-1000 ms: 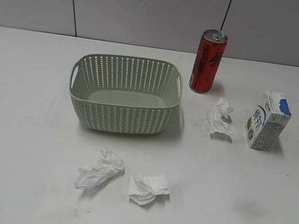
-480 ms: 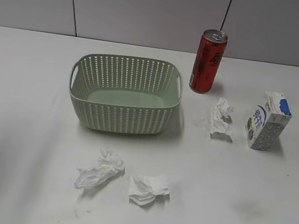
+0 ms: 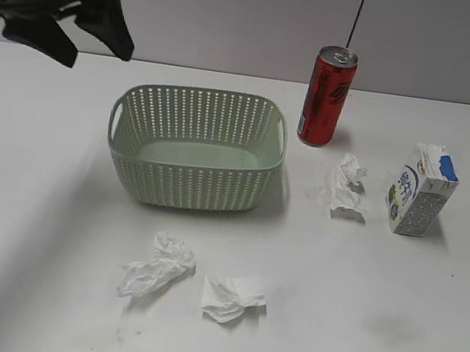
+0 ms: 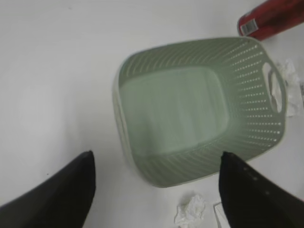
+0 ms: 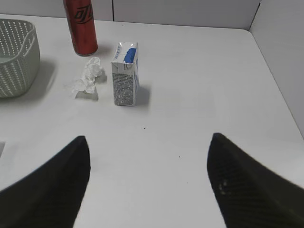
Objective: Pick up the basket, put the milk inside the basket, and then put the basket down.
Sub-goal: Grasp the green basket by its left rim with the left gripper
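The sage-green slotted basket stands empty on the white table, left of centre; it also shows in the left wrist view and at the left edge of the right wrist view. The milk carton, white with a blue top corner, stands upright at the right; it also shows in the right wrist view. My left gripper is open and empty, high above the table's far left, up and left of the basket. My right gripper is open and empty, well short of the milk; it is out of the exterior view.
A tall red can stands behind the basket's right end. One crumpled tissue lies between the basket and the milk. Two more tissues lie in front of the basket. A wall borders the table's right side.
My left arm has come into the exterior view at the top left, casting a shadow on the table's left side. The basket, milk, can and tissues have not moved.
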`<state>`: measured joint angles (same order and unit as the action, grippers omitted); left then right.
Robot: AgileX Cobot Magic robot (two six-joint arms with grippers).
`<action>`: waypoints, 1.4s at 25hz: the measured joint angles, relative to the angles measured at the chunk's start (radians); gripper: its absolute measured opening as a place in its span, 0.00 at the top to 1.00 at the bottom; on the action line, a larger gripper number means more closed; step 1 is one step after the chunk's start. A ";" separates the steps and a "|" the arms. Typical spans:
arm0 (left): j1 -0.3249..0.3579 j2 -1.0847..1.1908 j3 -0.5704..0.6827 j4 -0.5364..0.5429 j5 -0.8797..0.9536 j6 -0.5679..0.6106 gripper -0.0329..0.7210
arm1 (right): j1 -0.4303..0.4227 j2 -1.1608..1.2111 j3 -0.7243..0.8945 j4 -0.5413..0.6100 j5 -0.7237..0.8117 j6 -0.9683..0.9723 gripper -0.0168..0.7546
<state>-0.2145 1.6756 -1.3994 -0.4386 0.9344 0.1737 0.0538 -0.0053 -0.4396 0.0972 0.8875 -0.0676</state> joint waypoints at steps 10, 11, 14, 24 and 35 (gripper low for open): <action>-0.023 0.324 -0.099 0.015 -0.012 -0.003 0.16 | 0.000 0.000 0.000 0.000 0.000 0.000 0.22; -0.023 0.342 -0.101 0.015 -0.021 -0.004 0.16 | 0.000 0.000 0.000 0.000 0.000 0.000 0.22; -0.023 0.390 -0.110 0.017 -0.043 -0.004 0.18 | 0.000 0.000 0.000 0.000 0.000 0.000 0.22; -0.023 0.427 -0.116 0.009 -0.118 -0.004 0.61 | 0.000 0.000 0.000 0.000 0.000 0.000 0.22; -0.023 0.429 -0.117 0.052 -0.144 -0.120 0.96 | 0.000 0.000 0.000 0.000 0.000 0.000 0.22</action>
<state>-0.2373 2.1051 -1.5160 -0.3869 0.7907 0.0536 0.0538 -0.0053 -0.4396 0.0972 0.8875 -0.0676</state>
